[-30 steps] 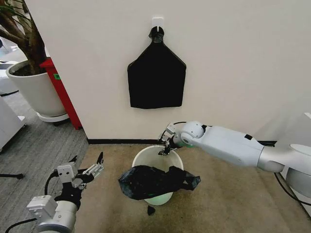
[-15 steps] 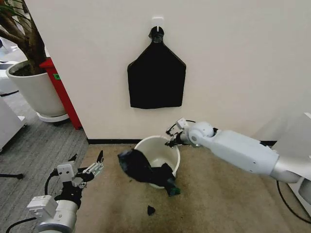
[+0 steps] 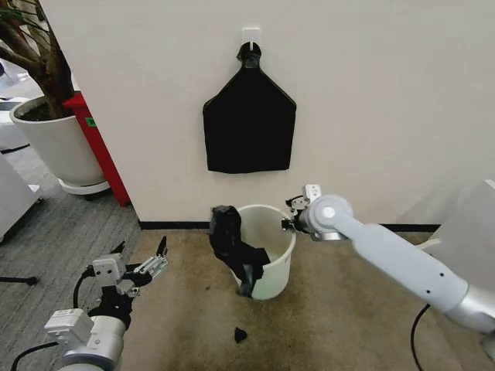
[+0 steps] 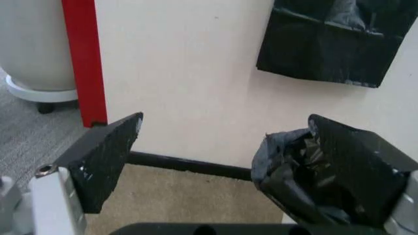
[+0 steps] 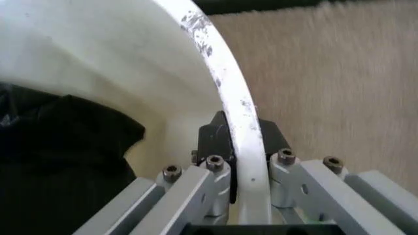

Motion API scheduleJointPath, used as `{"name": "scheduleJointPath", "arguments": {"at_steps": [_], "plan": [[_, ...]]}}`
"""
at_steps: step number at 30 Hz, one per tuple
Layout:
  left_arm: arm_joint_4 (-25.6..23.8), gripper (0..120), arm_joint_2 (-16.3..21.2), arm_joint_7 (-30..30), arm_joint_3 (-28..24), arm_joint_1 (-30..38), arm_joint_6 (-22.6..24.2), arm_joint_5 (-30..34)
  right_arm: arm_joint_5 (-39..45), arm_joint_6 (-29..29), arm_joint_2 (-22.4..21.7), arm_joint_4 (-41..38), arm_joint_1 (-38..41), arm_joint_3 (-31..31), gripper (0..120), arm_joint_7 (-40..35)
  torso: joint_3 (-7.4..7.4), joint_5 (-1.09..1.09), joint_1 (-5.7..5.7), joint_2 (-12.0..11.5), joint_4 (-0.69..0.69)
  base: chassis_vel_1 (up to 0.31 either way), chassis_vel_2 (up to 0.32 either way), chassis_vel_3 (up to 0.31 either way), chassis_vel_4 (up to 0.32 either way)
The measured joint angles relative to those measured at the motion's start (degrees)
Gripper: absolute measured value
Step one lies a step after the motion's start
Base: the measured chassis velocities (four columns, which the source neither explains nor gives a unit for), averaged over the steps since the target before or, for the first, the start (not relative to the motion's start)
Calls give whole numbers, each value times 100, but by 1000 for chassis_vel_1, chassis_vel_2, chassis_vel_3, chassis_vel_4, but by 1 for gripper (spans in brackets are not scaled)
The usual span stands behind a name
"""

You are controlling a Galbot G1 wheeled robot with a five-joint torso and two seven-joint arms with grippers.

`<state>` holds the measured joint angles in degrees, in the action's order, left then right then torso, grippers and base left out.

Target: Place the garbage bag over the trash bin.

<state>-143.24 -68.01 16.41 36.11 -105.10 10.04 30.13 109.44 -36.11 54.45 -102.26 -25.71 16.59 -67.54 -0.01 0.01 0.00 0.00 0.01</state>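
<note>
- Risk: trash bin (image 3: 267, 251) is upright, mouth up, steadied only by a pinch on its rim. If the rim slides out of the pinch, I'd expect the bin to wobble or tip.
- Risk: garbage bag (image 3: 234, 249) is bunched over the bin's left rim, part inside, part hanging outside, not spread. A tilt could shed it onto the carpet (image 3: 348, 309).
- R gripper (image 3: 293, 219) clamped on the bin's far-right rim, by the wall; arm reaches in from the right.
- L gripper (image 3: 139, 267) raised, left of the bin, well apart, fingers spread, holding nothing.
</note>
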Motion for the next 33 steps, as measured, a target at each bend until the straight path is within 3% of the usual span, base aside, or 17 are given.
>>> {"name": "scheduleJointPath", "arguments": {"at_steps": [4, 9, 20, 33], "plan": [[31, 100, 18, 8, -13, 32, -35, 32, -11, 752, 172, -468, -624, -447, 0, -771, 0, 0, 0, 0, -1, 0, 0, 0, 0], [114, 100, 54, 27, -14, 54, -102, 63, -368, 1042, 243, -780, -1069, -720, 0, -927, 0, 0, 0, 0, 0, 0, 0, 0, 0], [289, 100, 45, 131, -14, 94, -147, 191, -1925, 1095, 400, -1222, -2533, -1288, 0, -274, 0, -2, 0, 0, -1, 0, 0, 0, 0], [280, 100, 70, 188, -1, 131, -99, 285, -2404, 1214, 665, -921, -2687, -1234, 0, 235, 0, -2, 0, 0, 0, 0, 0, 0, 0]]}}
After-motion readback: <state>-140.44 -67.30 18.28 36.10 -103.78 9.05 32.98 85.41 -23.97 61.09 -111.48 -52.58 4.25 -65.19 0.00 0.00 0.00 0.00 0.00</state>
